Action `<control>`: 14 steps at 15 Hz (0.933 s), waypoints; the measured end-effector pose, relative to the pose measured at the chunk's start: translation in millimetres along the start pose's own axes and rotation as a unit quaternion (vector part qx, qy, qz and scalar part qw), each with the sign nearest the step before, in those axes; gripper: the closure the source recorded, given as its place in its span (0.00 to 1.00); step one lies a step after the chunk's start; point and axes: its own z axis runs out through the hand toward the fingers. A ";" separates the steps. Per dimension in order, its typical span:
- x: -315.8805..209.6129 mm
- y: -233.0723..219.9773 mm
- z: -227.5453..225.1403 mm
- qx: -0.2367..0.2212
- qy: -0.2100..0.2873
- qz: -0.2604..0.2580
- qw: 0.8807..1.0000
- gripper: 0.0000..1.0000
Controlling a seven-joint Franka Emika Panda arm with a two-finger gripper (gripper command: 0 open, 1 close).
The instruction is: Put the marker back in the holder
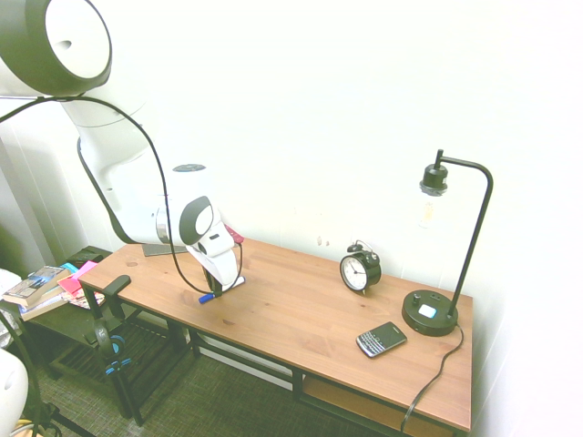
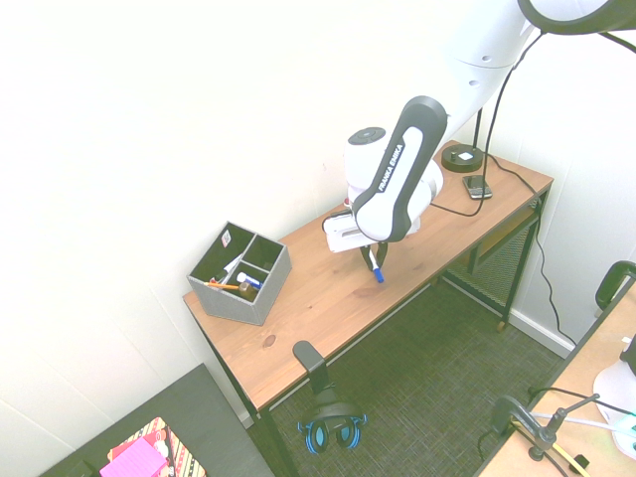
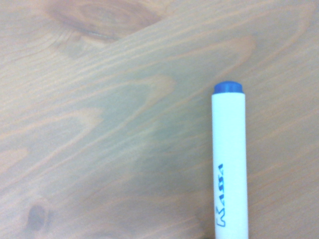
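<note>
Wood grain fills the wrist view, with the marker (image 3: 229, 164) rising from the bottom edge right of centre: white barrel, blue end up, blue print running sideways along it.

Second exterior view: gripper (image 2: 372, 260) sits mid-frame over the desk (image 2: 298, 308), marker (image 2: 375, 268) sticking out below it, blue tip pointing down and just above the wood or barely touching it (can't tell which). First exterior view agrees: marker (image 1: 219, 291) at lower left of centre, tilted, under the gripper (image 1: 219, 278). Fingers are still open around the barrel, so I read it as a marker not yet held.

Holder (image 2: 238, 283) is at centre-left of the second exterior view, near the desk's far-left end, standing flat on its base, compartments open upward. Already has a few pens in it, incl. an orange pencil (image 2: 224, 286). It is well apart from the gripper, clear desk between. Not visible in the first exterior view (arm blocks that corner).

Progress, my read: gripper in place around the marker, grasp not yet done. Left: grip, raise, carry across to the holder, line up over a free compartment, drop in.

Clock (image 1: 360, 269), phone (image 1: 381, 340) and lamp (image 1: 435, 314) sit at the other end, out of the way.
</note>
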 end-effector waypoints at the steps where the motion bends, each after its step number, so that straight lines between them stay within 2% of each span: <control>1: -0.4 -0.2 -1.1 0.001 -0.007 0.002 1.000 1.00; 2: -4.4 -2.5 -6.3 0.005 -0.022 0.004 1.000 1.00; 4: -21.7 -16.7 -46.7 0.020 -0.078 0.003 0.997 1.00; 7: -30.0 -50.0 -138.1 0.043 -0.179 0.003 0.983 1.00; 8: -26.2 -62.0 -155.4 0.042 -0.215 0.009 0.976 1.00; 10: -15.3 -83.3 -158.4 0.034 -0.277 0.027 0.960 1.00; 14: -28.0 -121.0 -113.5 0.005 -0.386 0.045 0.921 1.00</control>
